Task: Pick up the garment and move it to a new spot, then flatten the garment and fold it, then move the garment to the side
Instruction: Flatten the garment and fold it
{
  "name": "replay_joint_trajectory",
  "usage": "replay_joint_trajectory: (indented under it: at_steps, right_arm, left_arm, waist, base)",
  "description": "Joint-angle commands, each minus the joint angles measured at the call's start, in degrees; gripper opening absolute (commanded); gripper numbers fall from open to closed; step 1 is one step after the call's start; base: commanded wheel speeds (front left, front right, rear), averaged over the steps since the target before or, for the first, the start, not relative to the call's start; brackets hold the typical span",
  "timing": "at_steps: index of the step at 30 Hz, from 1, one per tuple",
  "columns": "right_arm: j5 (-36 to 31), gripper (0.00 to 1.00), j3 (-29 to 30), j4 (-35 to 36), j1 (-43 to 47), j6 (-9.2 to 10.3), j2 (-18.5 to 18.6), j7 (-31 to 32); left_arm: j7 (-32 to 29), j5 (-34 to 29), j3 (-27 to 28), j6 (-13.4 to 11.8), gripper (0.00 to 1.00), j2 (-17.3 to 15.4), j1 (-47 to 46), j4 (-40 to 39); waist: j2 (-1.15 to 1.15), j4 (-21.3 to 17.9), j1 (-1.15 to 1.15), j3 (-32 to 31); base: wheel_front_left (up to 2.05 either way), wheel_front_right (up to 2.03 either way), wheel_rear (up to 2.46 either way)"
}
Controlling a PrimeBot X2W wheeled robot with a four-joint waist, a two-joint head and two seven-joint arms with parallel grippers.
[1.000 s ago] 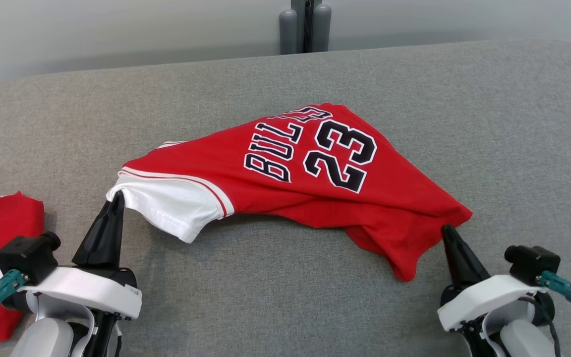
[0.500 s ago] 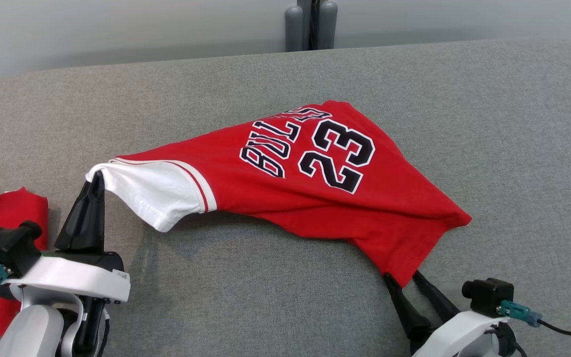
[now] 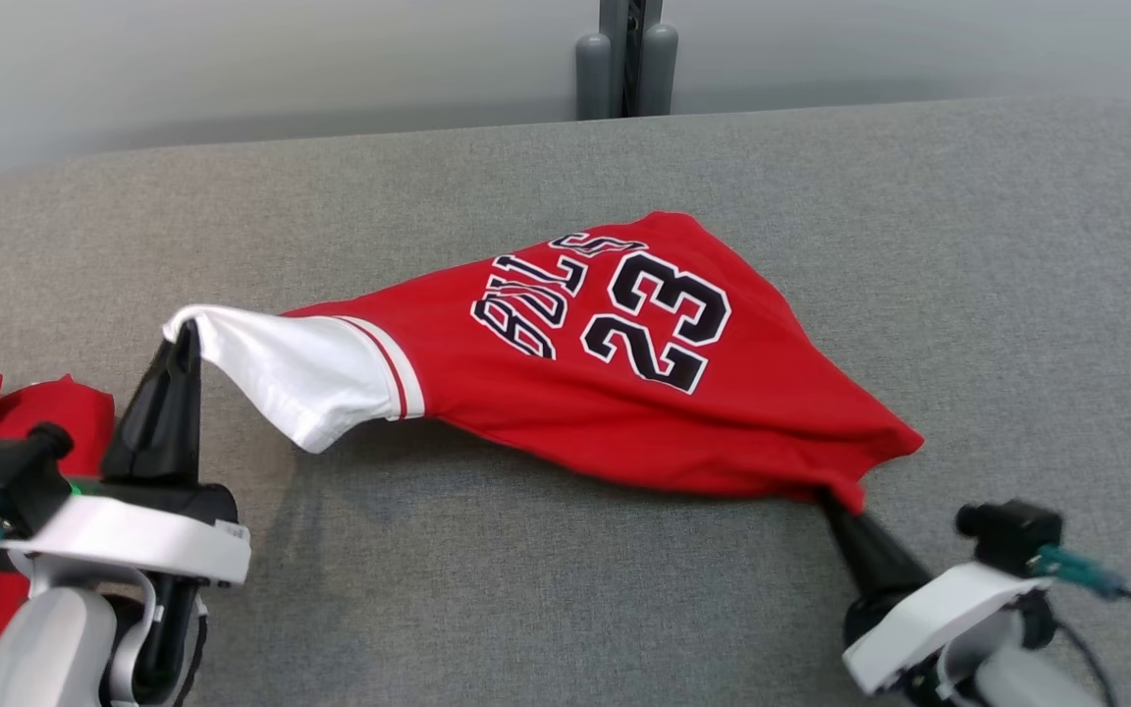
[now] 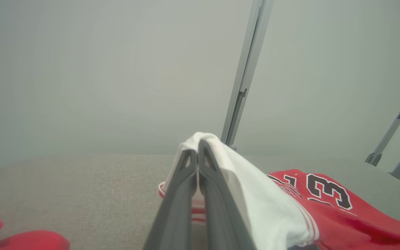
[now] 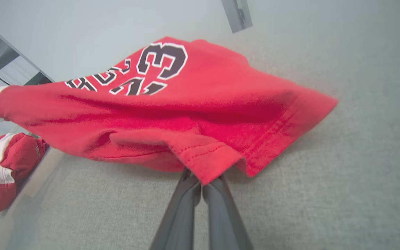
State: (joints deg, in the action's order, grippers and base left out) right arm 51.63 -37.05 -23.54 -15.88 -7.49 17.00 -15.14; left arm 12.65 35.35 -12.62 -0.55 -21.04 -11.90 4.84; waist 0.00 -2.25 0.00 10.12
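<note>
Left gripper (image 3: pixel 188 339): fingers (image 4: pixel 177 208) are pressed fully together, the white sleeve (image 3: pixel 300 378) is pinched at the tips and held up. Right gripper (image 3: pixel 833 506): fingers (image 5: pixel 222 215) are closed too, the red hem corner (image 5: pixel 214 163) is clamped. The garment (image 3: pixel 644 412) is stretched between both above the grey counter (image 3: pixel 526 579). A crumpled red-and-white cloth (image 3: pixel 6 432) is seen at the left edge.

Grey fabric surface (image 3: pixel 526 579); 2nd red/white top (image 3: pixel 65 405) at L edge; grey posts (image 3: pixel 593 69) behind.
</note>
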Motion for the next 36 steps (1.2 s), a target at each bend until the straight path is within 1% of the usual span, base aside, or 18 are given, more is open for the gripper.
replay_joint_trajectory:
  at_steps: [1, 4, 8, 13, 20, 24, 28, 32, 36]
  right_arm:
    - [-0.61, 0.0, 1.3, 0.93, 0.09, -0.01, 0.77, -0.08]
    - [-1.15, 0.0, 6.89, 5.72, 0.65, -0.01, 2.59, -0.07]
    - [-1.46, 0.0, 10.74, 11.04, -0.75, -0.01, 6.12, -0.07]
    - [1.0, 0.0, 11.71, 14.5, -4.35, -0.01, 10.76, -0.07]
    - [5.33, 0.0, 11.73, 17.66, -12.34, -0.01, 15.85, -0.07]
    - [7.5, 0.0, 11.17, 17.85, -16.69, -0.01, 17.85, -0.07]
    - [10.3, 0.0, 9.7, 16.33, -21.39, -0.01, 19.69, 0.54]
    - [12.08, 0.0, 8.78, 14.26, -25.86, -0.01, 22.07, 2.2]
    - [12.83, 0.0, 7.0, 11.91, -30.05, -0.01, 23.11, 4.91]
  left_arm:
    - [0.39, -0.01, 0.43, 0.13, 0.0, -0.59, -1.19, -0.41]
    - [-0.18, 0.7, 0.79, 1.48, 0.0, -1.72, -2.51, -1.77]
    - [-1.42, 2.65, 1.6, 3.22, 0.0, -2.95, -4.62, -4.42]
    - [-4.18, 5.7, 1.69, 5.13, 0.0, -4.08, -8.45, -7.95]
    - [-8.9, 10.02, 0.57, 6.72, 0.0, -5.01, -16.0, -11.71]
    - [-11.23, 12.75, 0.08, 7.22, 0.0, -5.46, -20.23, -12.74]
    - [-13.71, 14.42, -0.27, 7.55, 0.0, -6.49, -24.19, -12.39]
    - [-16.21, 16.44, -0.07, 7.6, 0.0, -7.5, -28.42, -10.46]
    - [-18.77, 18.24, -0.69, 7.78, 0.0, -8.05, -32.39, -7.82]
  waist:
    - [0.0, -0.01, 0.0, -0.23]
    - [0.0, -0.26, 0.0, -1.03]
    - [0.0, -0.79, 0.0, -2.32]
    - [0.0, -1.07, 0.0, -4.29]
    - [0.0, -0.91, 0.0, -6.03]
    - [0.0, -0.93, 0.0, -6.9]
    - [0.0, -1.18, 0.0, -7.92]
    - [0.0, -1.24, 0.0, -8.59]
    - [0.0, -1.14, 0.0, -8.38]
  base:
    - [0.0, 0.0, 0.0]
    - [0.0, 0.0, 0.0]
    - [0.0, 0.0, 0.0]
    - [0.0, 0.0, 0.0]
    - [0.0, 0.0, 0.0]
    - [0.0, 0.0, 0.0]
    - [0.0, 0.0, 0.0]
    - [0.0, 0.0, 0.0]
    - [0.0, 0.0, 0.0]
